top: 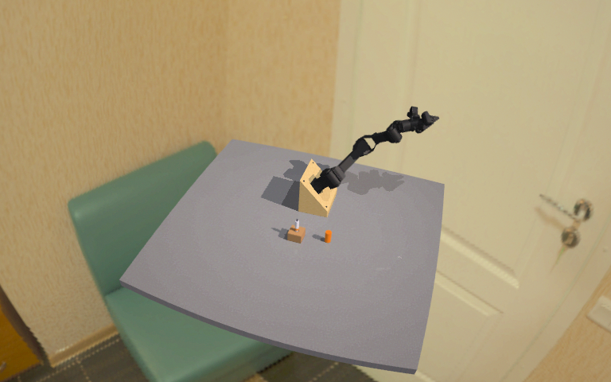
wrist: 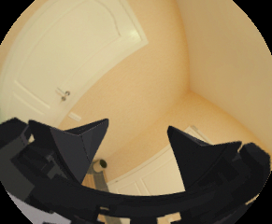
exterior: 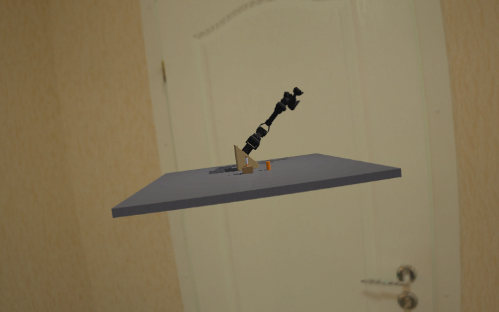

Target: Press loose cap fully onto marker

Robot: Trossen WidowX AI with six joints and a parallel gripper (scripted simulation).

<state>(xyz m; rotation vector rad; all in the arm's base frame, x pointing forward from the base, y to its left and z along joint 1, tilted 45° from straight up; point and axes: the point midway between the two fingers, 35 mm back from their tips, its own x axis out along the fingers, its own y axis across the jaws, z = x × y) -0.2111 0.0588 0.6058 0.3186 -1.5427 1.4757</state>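
Note:
The orange cap (top: pixel 328 236) (exterior: pixel 268 166) stands upright on the table, a little to the right of the holder block. The brown holder block (top: pixel 295 235) (exterior: pixel 247 169) sits on the table. The marker (top: pixel 297 224) (exterior: pixel 245 161) stands upright in it, with a white body, an orange band low down and a dark top end, no cap on it. My gripper (wrist: pixel 138 125) is open with nothing between its fingers. It is raised high above the table, well away from the cap and the marker; neither shows in the wrist view.
The grey table (top: pixel 252 293) (exterior: pixel 190 191) carries the wooden wedge-shaped mount (top: pixel 311 203) (exterior: pixel 240 159) of my arm, just behind the holder block. A green chair (top: pixel 143 208) stands beside and partly under the table. A door (top: pixel 479 118) is behind.

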